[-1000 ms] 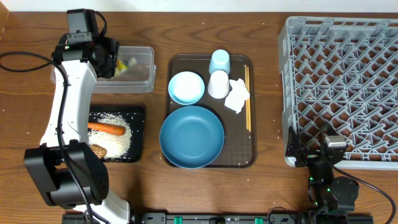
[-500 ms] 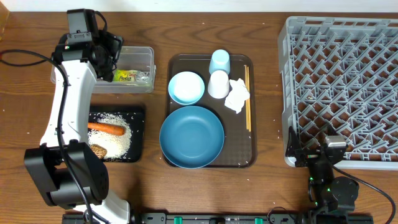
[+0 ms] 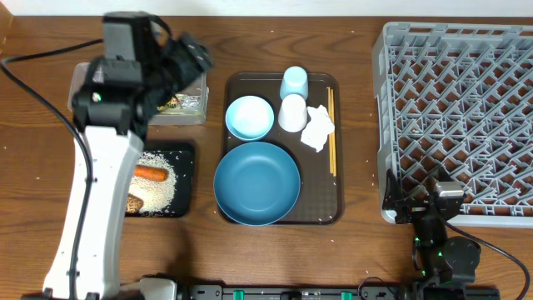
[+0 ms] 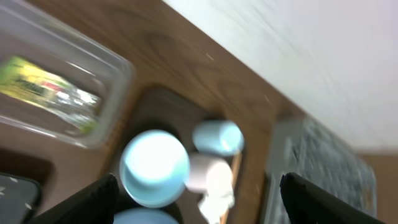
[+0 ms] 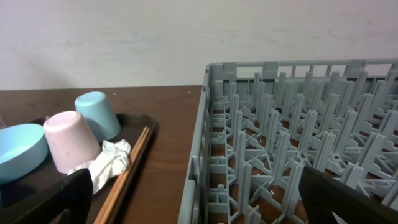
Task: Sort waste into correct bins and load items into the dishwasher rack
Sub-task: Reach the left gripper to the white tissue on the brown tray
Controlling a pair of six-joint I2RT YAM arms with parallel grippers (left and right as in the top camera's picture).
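My left gripper (image 3: 190, 60) hangs open and empty above the right end of the clear tub (image 3: 193, 107), raised off the table. The green-yellow wrapper (image 4: 48, 87) lies inside that tub (image 4: 118, 68). In the black tray (image 3: 183, 158) are white rice (image 3: 158, 190), the orange carrot (image 3: 150, 173) and a brown lump (image 3: 133, 202). The dark-blue plate (image 3: 257, 183), light-blue bowl (image 3: 250, 117), blue cup (image 3: 294, 82), pale pink cup (image 3: 292, 112), crumpled tissue (image 3: 317, 127) and chopsticks (image 3: 331, 142) rest on the brown serving tray. My right gripper (image 3: 414, 202) stands open at the grey rack's (image 3: 458, 117) near-left corner.
The brown serving tray (image 3: 329, 212) sits mid-table between the bins and the rack. The rack's wall (image 5: 205, 143) rises just right of the chopsticks (image 5: 124, 174). Cables trail across the table's left side, and the left arm overhangs most of the tub.
The left gripper opened and let the wrapper drop into the clear tub, then rose and swung right toward the brown tray. The right arm has not moved.
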